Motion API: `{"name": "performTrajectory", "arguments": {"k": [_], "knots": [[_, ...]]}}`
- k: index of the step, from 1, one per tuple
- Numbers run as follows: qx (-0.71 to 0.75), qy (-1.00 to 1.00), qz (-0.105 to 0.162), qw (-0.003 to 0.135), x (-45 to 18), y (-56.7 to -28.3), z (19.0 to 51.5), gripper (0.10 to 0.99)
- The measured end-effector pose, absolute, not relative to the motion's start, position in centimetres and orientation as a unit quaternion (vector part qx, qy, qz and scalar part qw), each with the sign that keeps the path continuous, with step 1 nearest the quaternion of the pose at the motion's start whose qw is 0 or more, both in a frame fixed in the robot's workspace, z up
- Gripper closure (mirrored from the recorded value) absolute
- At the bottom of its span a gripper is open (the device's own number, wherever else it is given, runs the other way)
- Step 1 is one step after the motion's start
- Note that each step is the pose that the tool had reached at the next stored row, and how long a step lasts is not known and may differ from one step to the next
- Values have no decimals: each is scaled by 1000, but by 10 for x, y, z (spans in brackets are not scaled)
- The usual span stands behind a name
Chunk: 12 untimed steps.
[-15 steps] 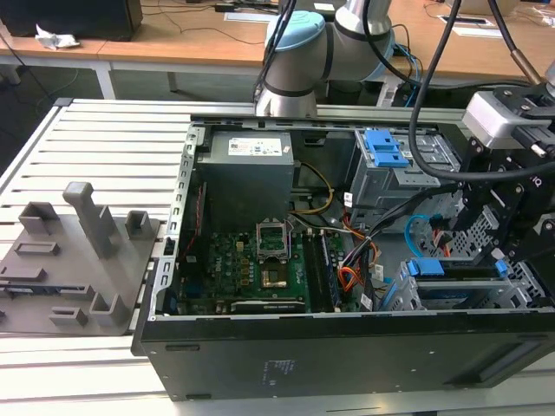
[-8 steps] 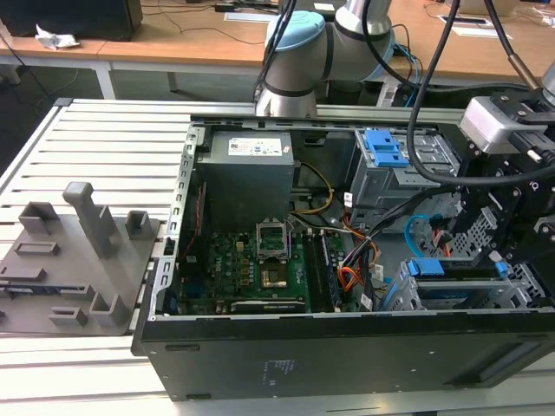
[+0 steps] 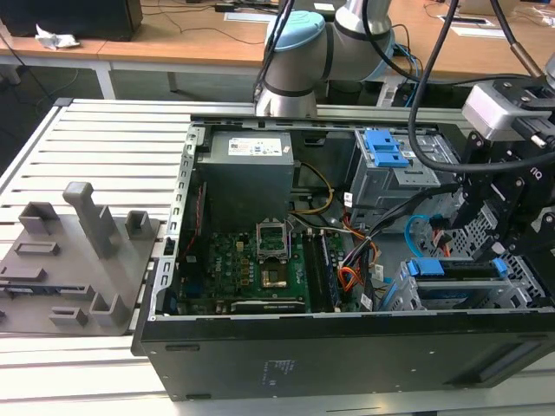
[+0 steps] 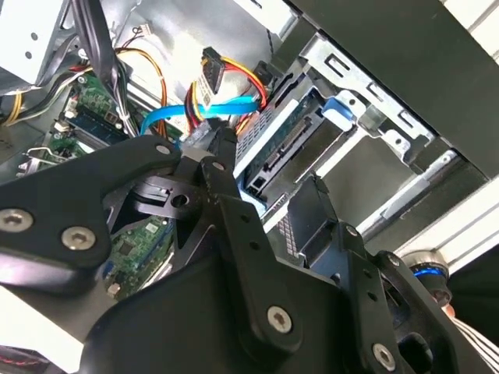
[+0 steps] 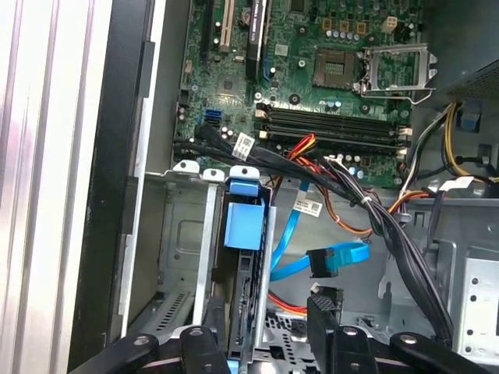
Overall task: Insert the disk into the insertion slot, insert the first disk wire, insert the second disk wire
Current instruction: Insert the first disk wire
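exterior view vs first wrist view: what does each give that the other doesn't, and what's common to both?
Exterior view adds: the arm's blue-capped joint behind the computer case, and the grey fixture plate on the exterior view's left.
First wrist view adds: the black plug of the second disk wire, hanging beside the insertion slot, and the open gripper with a finger on each side of the disk.
Both: the disk seated in the slot, the light-blue wire, the motherboard.
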<state>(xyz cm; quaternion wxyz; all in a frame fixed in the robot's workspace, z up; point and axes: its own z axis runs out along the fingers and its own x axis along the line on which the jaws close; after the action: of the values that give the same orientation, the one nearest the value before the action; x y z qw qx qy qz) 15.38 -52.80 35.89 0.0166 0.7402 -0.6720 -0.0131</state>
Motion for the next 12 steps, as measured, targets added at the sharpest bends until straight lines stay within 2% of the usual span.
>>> {"name": "performTrajectory", "arguments": {"k": [7, 12], "knots": [[740, -672, -12, 18, 153, -503, 361, 545], [740, -672, -10, 19, 147, -503, 353, 545]]}}
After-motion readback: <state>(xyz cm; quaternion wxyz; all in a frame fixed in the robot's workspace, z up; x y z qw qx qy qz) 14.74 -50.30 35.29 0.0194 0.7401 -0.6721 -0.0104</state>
